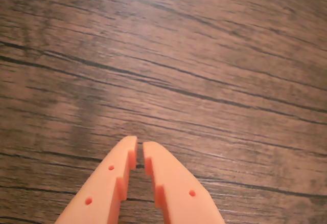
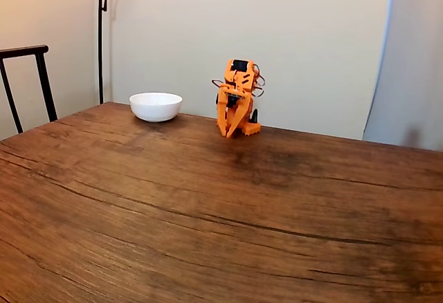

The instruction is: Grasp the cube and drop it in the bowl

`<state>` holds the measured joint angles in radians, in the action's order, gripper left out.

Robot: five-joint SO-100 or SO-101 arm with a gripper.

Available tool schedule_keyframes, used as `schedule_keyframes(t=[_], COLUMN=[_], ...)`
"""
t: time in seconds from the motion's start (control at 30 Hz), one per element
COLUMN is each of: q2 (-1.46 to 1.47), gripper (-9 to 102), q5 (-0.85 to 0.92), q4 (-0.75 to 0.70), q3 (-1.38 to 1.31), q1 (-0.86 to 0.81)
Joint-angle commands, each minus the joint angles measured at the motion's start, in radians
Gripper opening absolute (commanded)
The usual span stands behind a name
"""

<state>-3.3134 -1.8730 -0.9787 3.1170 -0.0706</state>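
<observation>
The white bowl (image 2: pixel 156 106) stands at the far left of the wooden table (image 2: pixel 208 206) in the fixed view. To its right the orange arm (image 2: pixel 237 95) sits folded at the table's far edge, its gripper (image 2: pixel 232 132) pointing down at the wood. In the wrist view the two orange fingers (image 1: pixel 115 178) of the gripper (image 1: pixel 140 144) rise from the bottom edge, tips almost touching, with nothing between them and only bare wood ahead. The cube is out of view.
A black chair back (image 2: pixel 28 75) stands at the left edge of the table and a thin lamp pole (image 2: pixel 101 33) rises behind the bowl. A pale wall closes off the far side. Broad bare wood stretches in front of the arm.
</observation>
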Motion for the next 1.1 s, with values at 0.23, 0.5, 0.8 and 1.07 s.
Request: schedule_keyframes(t=[0.23, 0.5, 0.8, 1.07], q2=[0.009, -0.003, 0.005, 0.006], gripper=[-1, -1, -1, -1], q5=[0.006, 0.005, -0.005, -0.005], q4=[-0.15, -0.324, -0.388, -0.388], q3=[-0.005, -0.005, -0.005, -0.005], q1=[-0.003, -0.003, -0.003, -0.003])
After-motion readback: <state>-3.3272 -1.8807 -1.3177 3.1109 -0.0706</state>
